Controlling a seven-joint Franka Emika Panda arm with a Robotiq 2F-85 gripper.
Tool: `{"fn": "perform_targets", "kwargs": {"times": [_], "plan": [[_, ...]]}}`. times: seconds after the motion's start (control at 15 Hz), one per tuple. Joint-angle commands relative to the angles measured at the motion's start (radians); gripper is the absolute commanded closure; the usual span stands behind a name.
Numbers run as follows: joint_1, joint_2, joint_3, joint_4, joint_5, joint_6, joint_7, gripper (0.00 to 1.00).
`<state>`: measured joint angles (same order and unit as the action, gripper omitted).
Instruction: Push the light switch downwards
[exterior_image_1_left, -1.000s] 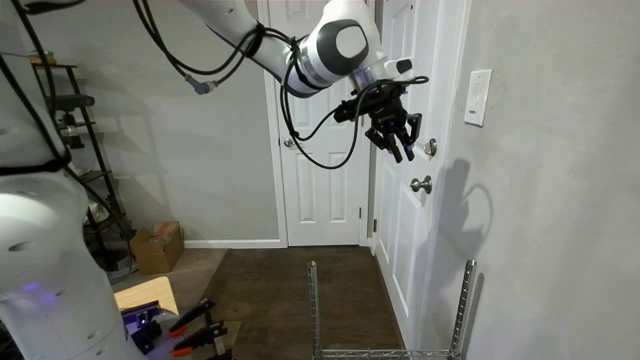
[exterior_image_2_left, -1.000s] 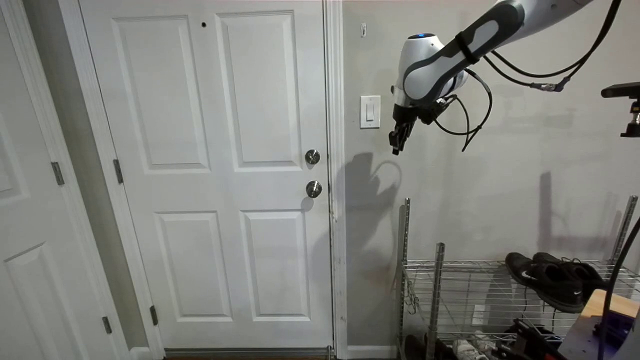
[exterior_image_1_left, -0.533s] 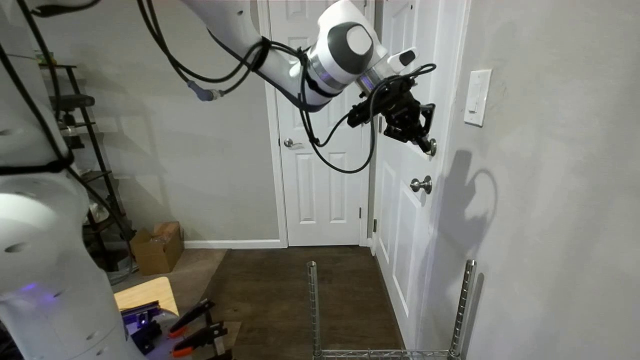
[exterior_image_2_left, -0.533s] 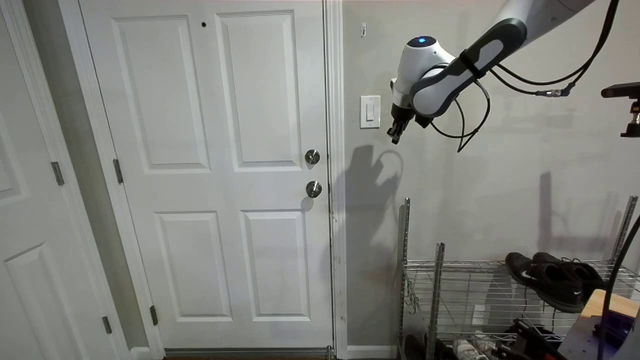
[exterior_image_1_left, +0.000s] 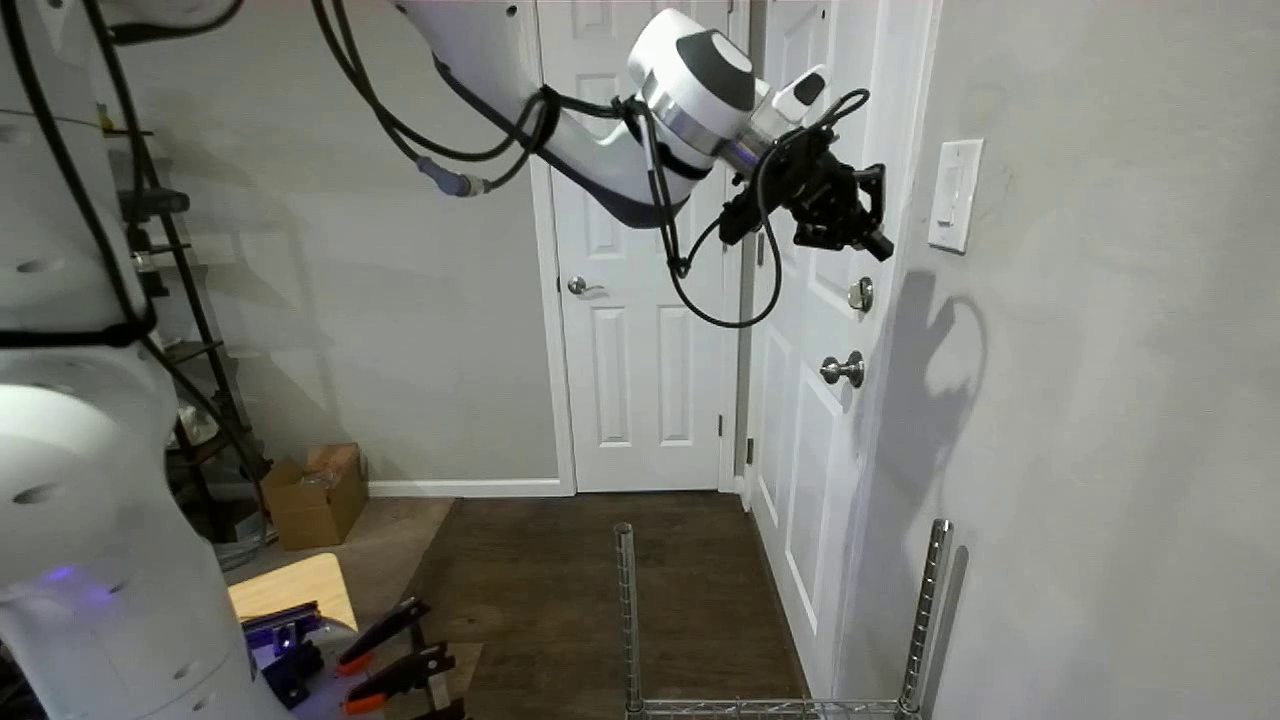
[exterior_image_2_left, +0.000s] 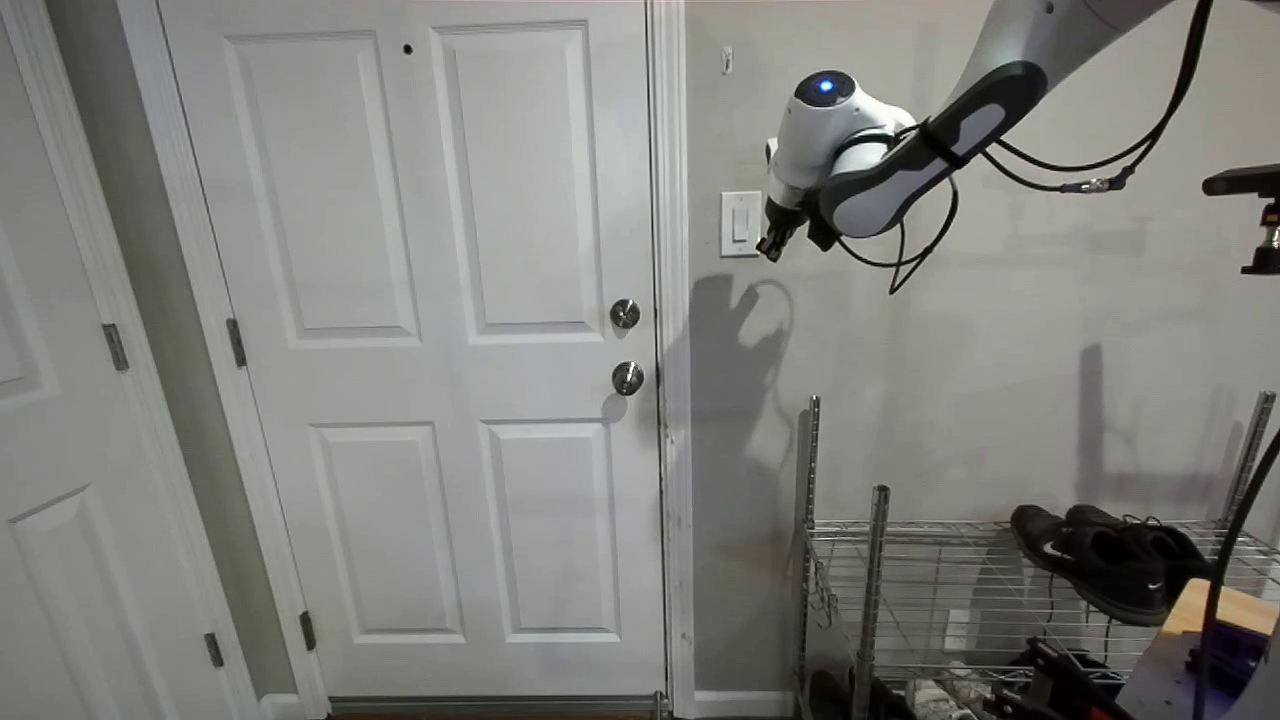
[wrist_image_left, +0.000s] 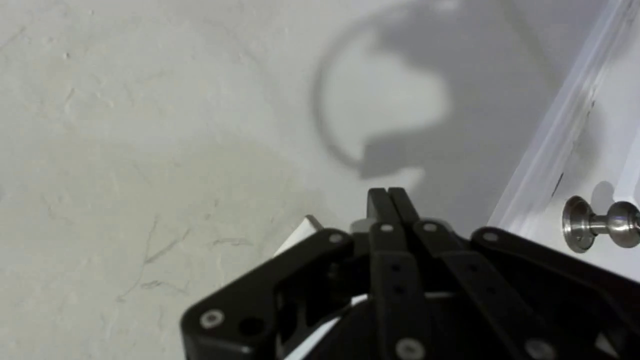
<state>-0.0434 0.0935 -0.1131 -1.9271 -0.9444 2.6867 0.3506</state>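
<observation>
The light switch is a white upright plate on the grey wall, beside the door frame. It shows in both exterior views (exterior_image_1_left: 955, 196) (exterior_image_2_left: 738, 222). In the wrist view only a corner of the light switch (wrist_image_left: 302, 232) and a strip show; my gripper hides the rest. My gripper (wrist_image_left: 388, 191) is shut with its fingertips together and nothing between them. In an exterior view the gripper (exterior_image_1_left: 880, 246) points down toward the wall, left of the plate and near its lower edge level. In an exterior view the gripper (exterior_image_2_left: 769, 248) overlaps the plate's lower right edge. Contact does not show.
A white door (exterior_image_2_left: 540, 390) with a round knob (exterior_image_2_left: 628, 378) and a deadbolt (exterior_image_2_left: 625, 313) stands beside the switch. A wire rack (exterior_image_2_left: 940, 530) with black shoes (exterior_image_2_left: 1090, 560) stands below the arm. A black cable (exterior_image_1_left: 770, 290) loops from the wrist.
My gripper has risen, tilted toward the wall and moved closer to the switch. Its fingers, apart a second ago, are together now. The switch plate has not moved.
</observation>
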Motion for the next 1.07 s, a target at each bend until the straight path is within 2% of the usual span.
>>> {"fn": "perform_targets", "kwargs": {"times": [0.0, 0.67, 1.0], "plan": [[0.013, 0.042, -0.006, 0.058, -0.112, 0.013, 0.105, 0.95], [0.052, 0.14, -0.01, 0.215, -0.264, -0.018, 0.205, 0.96], [0.047, 0.176, -0.012, 0.271, -0.257, -0.041, 0.206, 0.96]]}}
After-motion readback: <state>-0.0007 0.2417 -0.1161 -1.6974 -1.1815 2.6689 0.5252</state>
